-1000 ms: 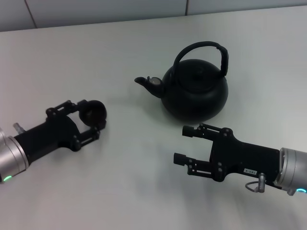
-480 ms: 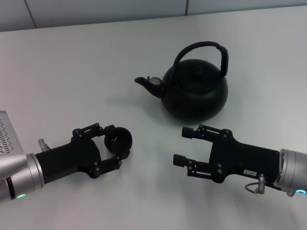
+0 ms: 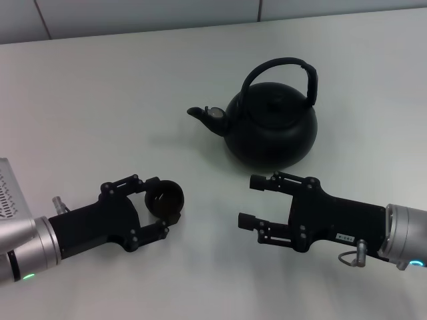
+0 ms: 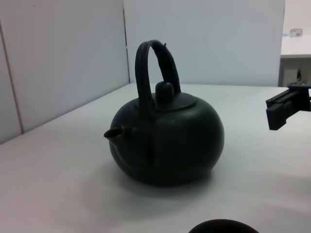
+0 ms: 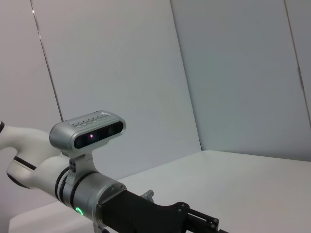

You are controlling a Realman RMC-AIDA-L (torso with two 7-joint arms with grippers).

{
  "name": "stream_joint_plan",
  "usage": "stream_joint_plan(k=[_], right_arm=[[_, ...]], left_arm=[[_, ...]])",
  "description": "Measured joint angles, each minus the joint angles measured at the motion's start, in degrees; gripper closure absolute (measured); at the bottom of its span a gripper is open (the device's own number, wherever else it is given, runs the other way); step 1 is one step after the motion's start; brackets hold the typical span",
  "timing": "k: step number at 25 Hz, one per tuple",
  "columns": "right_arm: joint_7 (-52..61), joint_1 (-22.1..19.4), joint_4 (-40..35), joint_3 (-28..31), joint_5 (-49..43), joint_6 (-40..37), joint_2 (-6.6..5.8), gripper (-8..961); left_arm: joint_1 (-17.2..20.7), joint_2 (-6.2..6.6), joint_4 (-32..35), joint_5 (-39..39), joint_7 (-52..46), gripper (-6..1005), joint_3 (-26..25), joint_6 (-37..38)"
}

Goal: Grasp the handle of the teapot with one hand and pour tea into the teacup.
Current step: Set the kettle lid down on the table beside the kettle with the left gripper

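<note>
The matte-black teapot (image 3: 270, 125) stands upright at the table's middle back, spout pointing left, its arched handle (image 3: 280, 67) standing over the lid. It also shows in the left wrist view (image 4: 167, 141) with its handle (image 4: 146, 92). The tiny black teacup (image 3: 165, 197) sits between the fingers of my left gripper (image 3: 155, 204) at front left; its rim shows in the left wrist view (image 4: 223, 227). My right gripper (image 3: 252, 199) is open and empty in front of the teapot, apart from it.
A white table (image 3: 133, 87) carries everything. A grey perforated object (image 3: 10, 193) shows at the left edge. The left arm (image 5: 92, 189) shows in the right wrist view. A wall runs behind the table.
My left gripper has carried the teacup from far left toward the right and nearer the front, then nearly stopped. The right gripper and teapot have barely moved.
</note>
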Motion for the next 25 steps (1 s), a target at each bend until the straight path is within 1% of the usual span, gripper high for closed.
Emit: stream_joint_plan(k=[7,25], right_arm=[[0.18,0.29,0.0,0.34,-0.06,-0.07,0.06,215],[0.24,1.3,0.0,0.44,-0.05,0.39,0.07,216]], left_arm=[[0.01,0.0,0.0,0.0,0.06,299,0.01,-1.9],[0.32,0.24,0.0,0.46,-0.32,296,0.01,-2.73]])
